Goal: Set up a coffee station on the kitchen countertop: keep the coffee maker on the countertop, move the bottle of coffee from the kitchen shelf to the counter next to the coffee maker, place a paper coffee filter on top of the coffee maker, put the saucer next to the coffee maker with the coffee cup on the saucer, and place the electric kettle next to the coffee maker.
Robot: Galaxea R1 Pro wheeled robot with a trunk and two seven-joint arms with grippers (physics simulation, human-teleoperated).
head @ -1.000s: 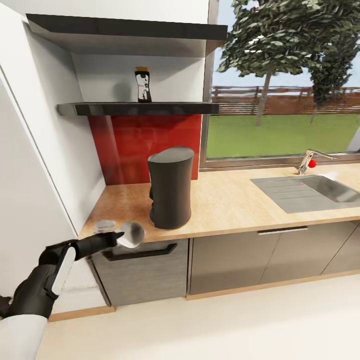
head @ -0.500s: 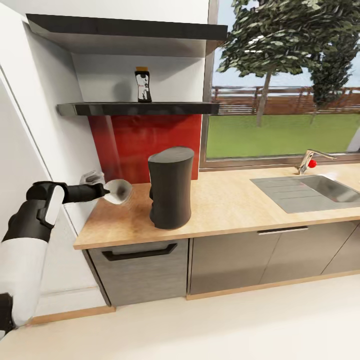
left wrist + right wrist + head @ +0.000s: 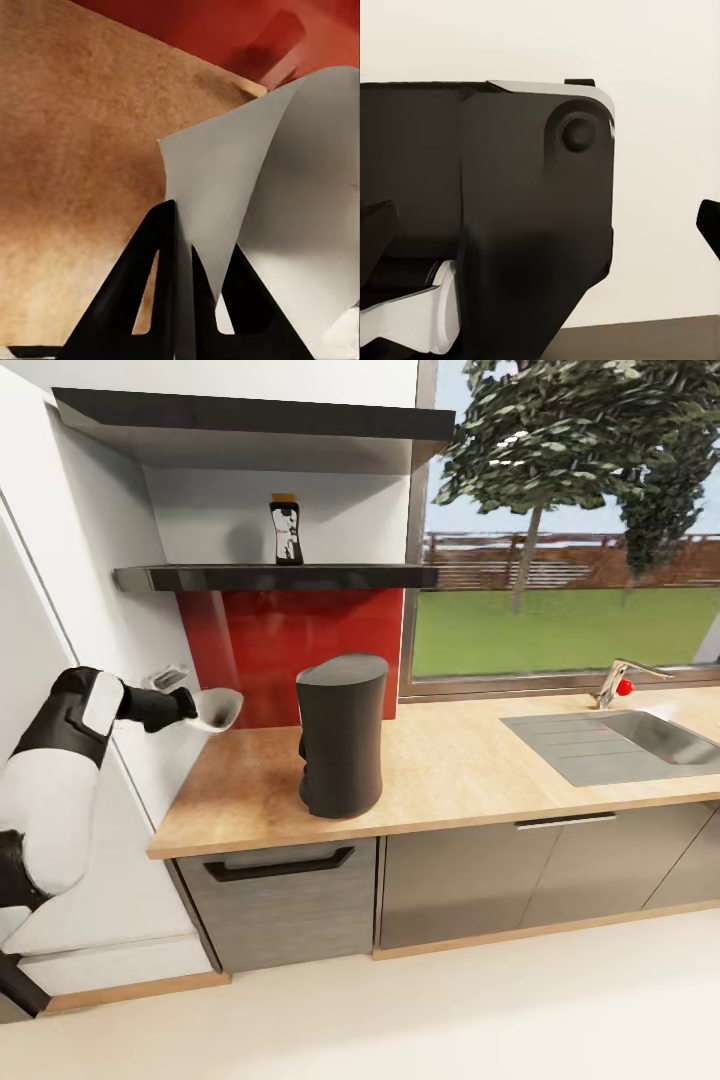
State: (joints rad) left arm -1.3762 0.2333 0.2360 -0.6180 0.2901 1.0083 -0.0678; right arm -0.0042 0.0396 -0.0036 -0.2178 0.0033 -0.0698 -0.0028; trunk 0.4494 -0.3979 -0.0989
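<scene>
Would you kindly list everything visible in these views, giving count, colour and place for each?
coffee maker: one, dark grey, on the countertop near its left end.
bottle of coffee: one, dark brown with tan cap, on the kitchen shelf.
paper coffee filter: one, pale grey-white, held above the countertop's left end.
kitchen countertop: one, light wood-grain, over dark-grey cabinets.
sink: one, grey, set in the countertop at right.
tap: one, metal with a red knob, behind the sink.
window: one, showing lawn, trees and fence.
left gripper: black, shut on the paper coffee filter.
</scene>
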